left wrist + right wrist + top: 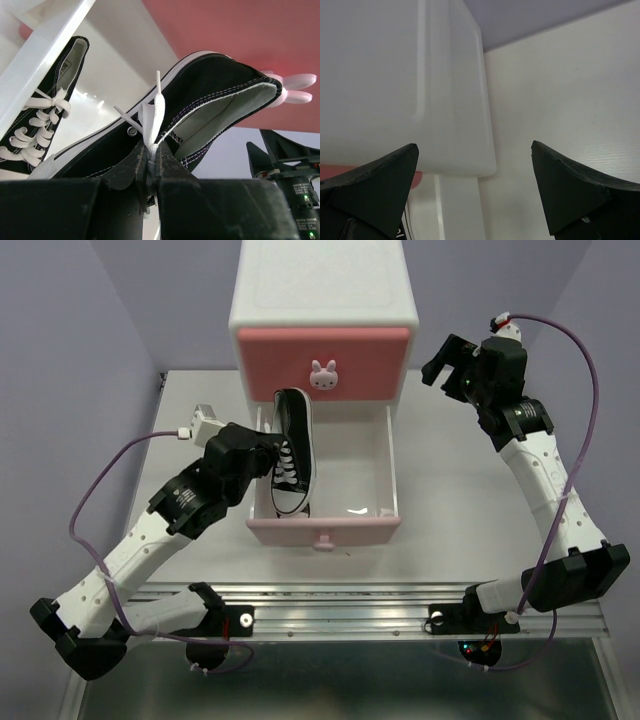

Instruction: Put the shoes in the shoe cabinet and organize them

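The cabinet (322, 300), upper centre, is smooth white plastic with a soft gloss, and its drawer front (360, 365) is satin pink plastic. The sneaker (215, 85) is matt black canvas with white stitching, a smooth rubber sole, flat woven laces (152, 120) and a shiny metal eyelet (132, 131). The table (460, 510) looks matt white.

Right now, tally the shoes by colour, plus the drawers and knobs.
Black shoes: 2, held shoe and drawer shoe
Orange shoes: 0 in view
Drawers: 2, upper drawer and lower drawer
Bunny knobs: 2, upper knob and lower knob
Total: 6
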